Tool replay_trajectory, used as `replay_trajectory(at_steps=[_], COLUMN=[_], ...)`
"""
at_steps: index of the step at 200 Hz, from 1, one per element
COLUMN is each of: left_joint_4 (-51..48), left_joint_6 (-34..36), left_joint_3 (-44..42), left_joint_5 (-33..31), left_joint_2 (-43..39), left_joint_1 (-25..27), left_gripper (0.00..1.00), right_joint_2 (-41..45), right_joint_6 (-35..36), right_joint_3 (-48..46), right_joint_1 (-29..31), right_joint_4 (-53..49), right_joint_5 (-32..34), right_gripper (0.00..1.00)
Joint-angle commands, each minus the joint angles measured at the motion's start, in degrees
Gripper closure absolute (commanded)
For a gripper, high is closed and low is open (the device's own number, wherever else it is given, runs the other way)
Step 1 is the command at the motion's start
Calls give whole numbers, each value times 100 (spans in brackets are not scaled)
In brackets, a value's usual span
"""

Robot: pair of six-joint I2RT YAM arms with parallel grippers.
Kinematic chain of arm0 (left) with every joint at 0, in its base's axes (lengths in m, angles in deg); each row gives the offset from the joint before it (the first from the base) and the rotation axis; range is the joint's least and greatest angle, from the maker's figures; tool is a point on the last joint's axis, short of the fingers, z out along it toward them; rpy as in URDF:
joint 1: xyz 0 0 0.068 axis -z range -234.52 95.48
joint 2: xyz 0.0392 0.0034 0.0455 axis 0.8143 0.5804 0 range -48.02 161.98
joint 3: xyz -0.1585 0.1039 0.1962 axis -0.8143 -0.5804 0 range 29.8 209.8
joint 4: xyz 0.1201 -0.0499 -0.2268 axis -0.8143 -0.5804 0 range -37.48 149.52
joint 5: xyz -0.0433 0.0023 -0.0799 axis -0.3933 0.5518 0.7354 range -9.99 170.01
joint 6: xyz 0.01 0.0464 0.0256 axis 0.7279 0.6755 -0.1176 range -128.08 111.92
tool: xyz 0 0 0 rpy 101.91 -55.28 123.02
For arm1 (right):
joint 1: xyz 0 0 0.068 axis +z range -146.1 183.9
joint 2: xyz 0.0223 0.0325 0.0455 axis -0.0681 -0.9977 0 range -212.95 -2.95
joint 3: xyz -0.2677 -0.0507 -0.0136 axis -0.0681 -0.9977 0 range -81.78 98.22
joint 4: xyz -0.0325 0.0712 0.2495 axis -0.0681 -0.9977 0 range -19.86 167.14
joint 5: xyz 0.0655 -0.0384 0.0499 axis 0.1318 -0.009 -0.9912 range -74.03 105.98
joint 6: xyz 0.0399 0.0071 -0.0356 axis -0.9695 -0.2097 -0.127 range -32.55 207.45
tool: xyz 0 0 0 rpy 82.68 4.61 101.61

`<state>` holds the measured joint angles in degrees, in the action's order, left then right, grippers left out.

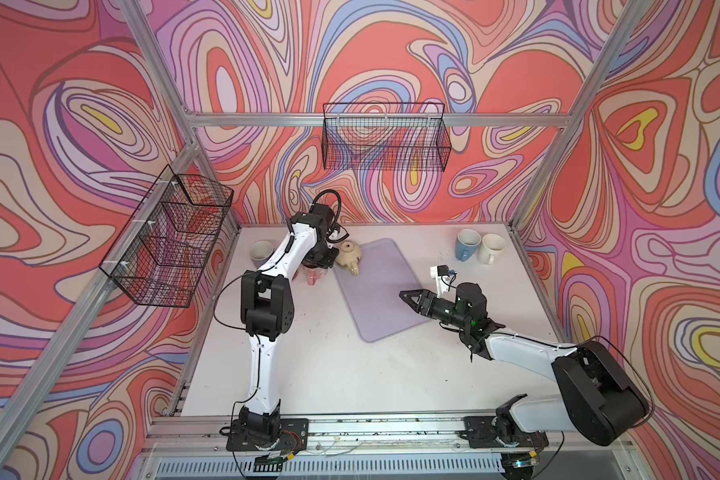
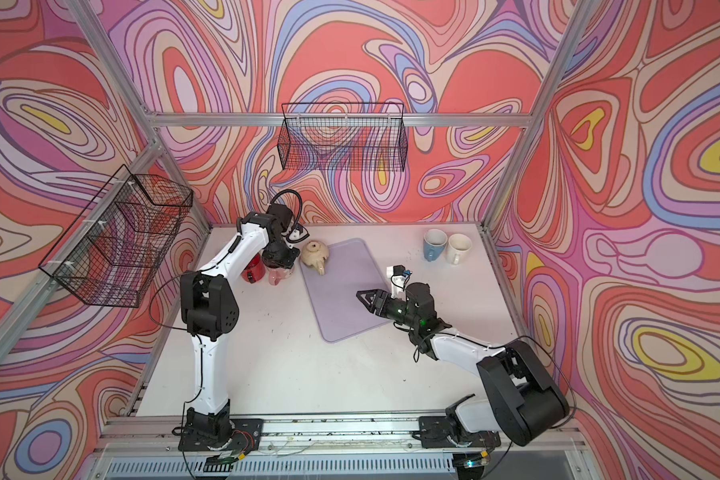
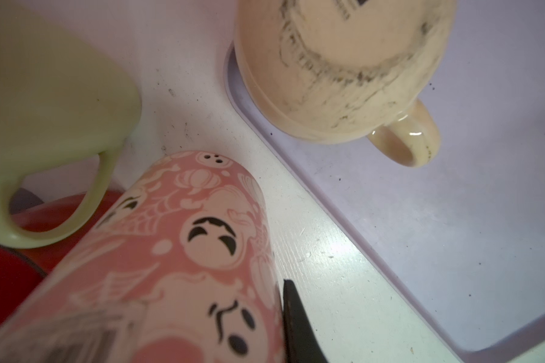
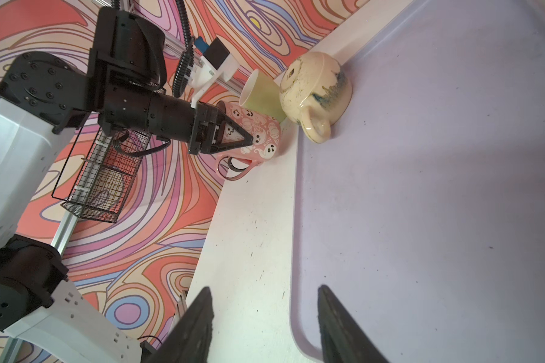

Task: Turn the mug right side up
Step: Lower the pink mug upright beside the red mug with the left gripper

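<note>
A pink ghost-print mug (image 4: 258,135) stands mouth up on the white table beside the lilac mat (image 4: 422,188). My left gripper (image 4: 247,138) is shut on its wall. One finger (image 3: 293,317) lies against the outside; the other is hidden behind the pink wall. From above, the arm covers most of this mug (image 2: 276,275). A cream mug (image 1: 350,255) (image 3: 343,69) sits upside down on the mat's far corner, base up, handle toward the mat's middle. My right gripper (image 4: 265,292) (image 1: 404,296) hovers open and empty over the mat's near edge.
A pale green mug (image 3: 44,78) stands close behind the pink one, and a red mug to its left. A blue mug (image 1: 467,244) and a white mug (image 1: 492,248) stand upright at the back right. Wire baskets hang on the back wall (image 1: 385,137) and left wall (image 1: 171,241).
</note>
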<state>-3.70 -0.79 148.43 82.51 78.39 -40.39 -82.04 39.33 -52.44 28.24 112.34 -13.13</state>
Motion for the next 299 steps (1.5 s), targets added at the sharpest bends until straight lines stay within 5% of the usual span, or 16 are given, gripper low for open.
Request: replay_trajectory(at_steps=[1,246,299], left_joint_4=[143,-58,-80], left_joint_6=[85,-7,14], left_joint_3=[265,1126,1161], left_joint_5=[-68,92,42], left_joint_2=[-31,885,885], left_joint_1=[-45,-200,-200], left_gripper=[100,100,84], right_joint_2=[-97,-558,-582], right_joint_6=[-16,-119,-66], right_joint_3=[-42,12,36], right_joint_1=[-28,-96,-88], right_joint_4=[92,418,347], right_joint_5=[58,-29,-13], right_gripper=[45,45,45])
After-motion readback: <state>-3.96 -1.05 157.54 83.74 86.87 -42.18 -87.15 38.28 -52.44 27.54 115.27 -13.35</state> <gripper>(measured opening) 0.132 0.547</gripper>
